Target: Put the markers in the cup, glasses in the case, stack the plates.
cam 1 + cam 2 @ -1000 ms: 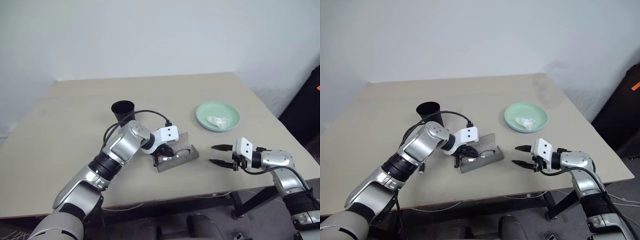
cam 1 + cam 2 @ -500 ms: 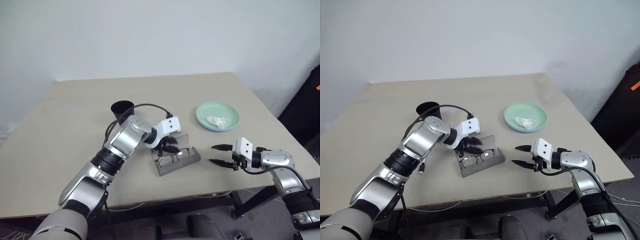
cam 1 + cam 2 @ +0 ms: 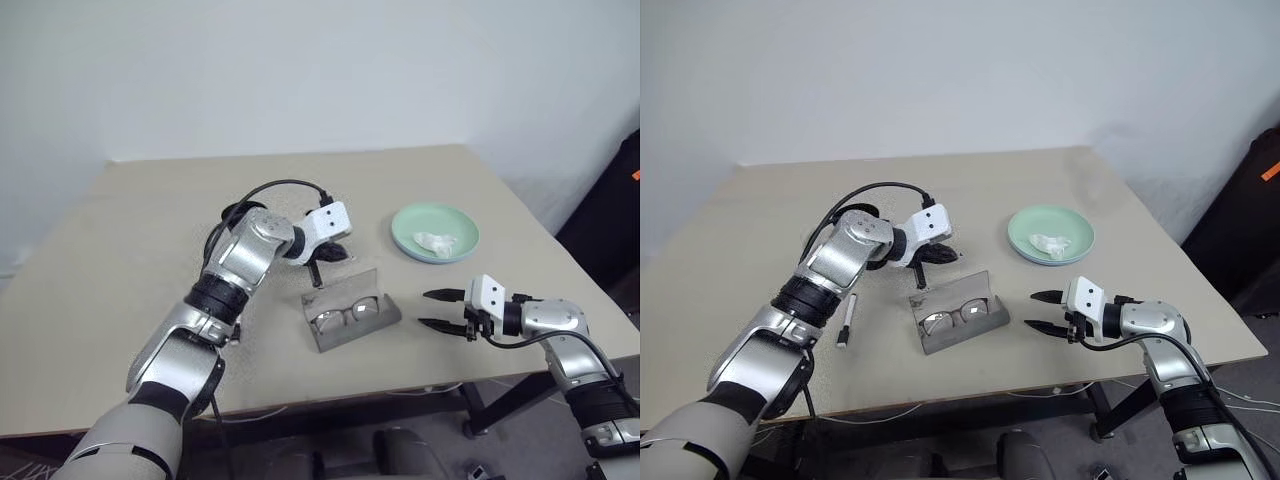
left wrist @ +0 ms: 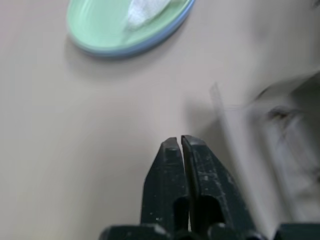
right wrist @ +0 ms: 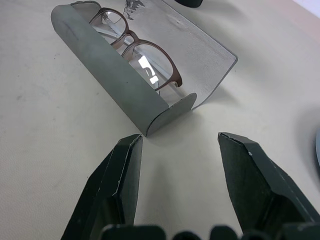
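The grey case (image 3: 352,312) lies open at mid-table with the glasses (image 5: 134,48) resting inside it. My left gripper (image 3: 331,254) hovers shut and empty just behind the case, its fingertips (image 4: 177,146) pressed together. The black cup (image 3: 232,212) is mostly hidden behind my left arm. A white marker (image 3: 847,320) lies on the table left of the case. The mint green plate (image 3: 436,224) sits at the back right with crumpled white paper (image 3: 437,241) on it and a bluish edge along its rim. To the right of the case, my right gripper (image 3: 434,310) is open and empty.
The table's front edge (image 3: 330,400) runs close below the case and my right gripper. A dark object (image 3: 612,200) stands past the table's right side. A black cable (image 3: 275,185) loops over my left forearm.
My left gripper came up out of the case, moved back toward the far side and shut, leaving the glasses in the case. The right arm stayed still.
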### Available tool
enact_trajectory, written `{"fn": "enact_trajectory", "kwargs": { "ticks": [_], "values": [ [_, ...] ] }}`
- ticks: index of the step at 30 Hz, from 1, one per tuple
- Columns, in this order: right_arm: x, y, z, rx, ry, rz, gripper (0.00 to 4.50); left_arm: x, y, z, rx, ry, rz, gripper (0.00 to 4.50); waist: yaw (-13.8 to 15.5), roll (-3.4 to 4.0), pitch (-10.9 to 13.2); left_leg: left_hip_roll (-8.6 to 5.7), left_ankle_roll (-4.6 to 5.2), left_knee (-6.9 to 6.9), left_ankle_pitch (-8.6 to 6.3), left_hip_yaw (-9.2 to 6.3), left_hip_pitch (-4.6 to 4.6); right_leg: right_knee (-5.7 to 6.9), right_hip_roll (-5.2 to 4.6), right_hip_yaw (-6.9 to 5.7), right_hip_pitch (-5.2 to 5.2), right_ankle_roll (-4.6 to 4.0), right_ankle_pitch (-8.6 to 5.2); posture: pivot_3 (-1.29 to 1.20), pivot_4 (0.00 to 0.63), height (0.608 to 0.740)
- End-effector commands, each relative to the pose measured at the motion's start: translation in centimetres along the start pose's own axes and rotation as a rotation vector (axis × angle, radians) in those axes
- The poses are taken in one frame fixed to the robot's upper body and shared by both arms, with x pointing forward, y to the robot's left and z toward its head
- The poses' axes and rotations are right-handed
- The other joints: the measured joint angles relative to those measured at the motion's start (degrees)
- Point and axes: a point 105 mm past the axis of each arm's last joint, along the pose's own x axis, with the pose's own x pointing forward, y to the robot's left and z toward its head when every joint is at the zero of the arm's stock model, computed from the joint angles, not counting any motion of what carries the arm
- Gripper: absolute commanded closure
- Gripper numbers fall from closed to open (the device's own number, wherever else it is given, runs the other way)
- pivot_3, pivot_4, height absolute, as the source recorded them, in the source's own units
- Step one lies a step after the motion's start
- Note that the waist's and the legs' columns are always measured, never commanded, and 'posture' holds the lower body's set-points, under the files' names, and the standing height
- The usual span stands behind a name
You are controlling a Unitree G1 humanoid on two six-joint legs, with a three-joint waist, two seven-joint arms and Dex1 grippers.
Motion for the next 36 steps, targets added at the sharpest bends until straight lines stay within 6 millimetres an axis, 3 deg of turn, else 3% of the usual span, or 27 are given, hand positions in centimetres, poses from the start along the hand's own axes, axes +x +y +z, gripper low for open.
{"fn": "enact_trajectory", "kwargs": {
  "ticks": [1,11,19,21,27,31,36],
  "values": [
    [-0.2,-1.1,1.2,-0.05,-0.024,-0.024,1.89,-0.3,0.7,0.2,0.114,0.04,0.021,4.48,0.0,0.0,0.0,0.0,0.0,0.0,0.0,0.0,-0.01,0.0,0.0,0.0,0.0,0.0,0.0,0.0,0.0,0.74],
    [-0.1,-1.1,1.3,-0.053,-0.028,-0.024,1.89,-0.6,-3.1,-1.3,0.132,0.049,-0.213,4.48,-0.01,0.0,0.0,0.02,0.0,-0.01,0.0,0.02,-0.02,0.0,-0.01,-0.01,-0.01,0.0,0.0,0.0,0.0,0.74],
    [-0.1,-1.2,1.3,-0.054,-0.027,-0.024,1.89,-1.8,-4.8,1.2,0.073,-0.085,-0.319,4.48,-0.01,0.0,0.0,0.02,0.0,0.0,0.0,-0.01,-0.03,0.0,-0.02,0.0,-0.01,0.0,0.0,0.0,0.0,0.74],
    [-0.1,-1.2,1.3,-0.056,-0.028,-0.024,1.89,-2.2,-6.0,1.3,0.106,-0.091,-0.37,4.48,-0.05,0.0,0.0,0.01,0.01,0.0,0.0,-0.01,-0.01,0.01,-0.01,-0.01,-0.01,0.0,0.0,0.0,0.0,0.74],
    [0.0,-1.3,1.3,-0.059,-0.029,-0.024,1.89,-2.2,-8.3,-0.9,0.194,-0.006,-0.438,4.48,-0.02,0.01,-0.01,0.04,0.01,0.0,0.0,-0.01,0.04,0.05,-0.01,0.05,0.0,-0.01,0.0,0.0,0.0,0.74],
    [0.0,-1.3,1.3,-0.061,-0.03,-0.024,1.89,-1.7,-8.7,-2.6,0.228,0.067,-0.426,4.48,-0.01,-0.03,-0.03,0.04,0.04,0.04,0.02,-0.02,0.06,0.04,-0.01,0.09,0.03,-0.01,0.0,0.0,0.0,0.74],
    [0.0,-1.3,1.3,-0.063,-0.029,-0.023,1.89,-1.5,-9.0,-2.8,0.199,0.058,-0.418,4.48,-0.02,-0.02,-0.04,0.05,0.12,0.08,0.06,0.0,0.12,0.05,-0.03,0.14,0.11,-0.01,0.0,0.0,0.0,0.74]
  ]
}}
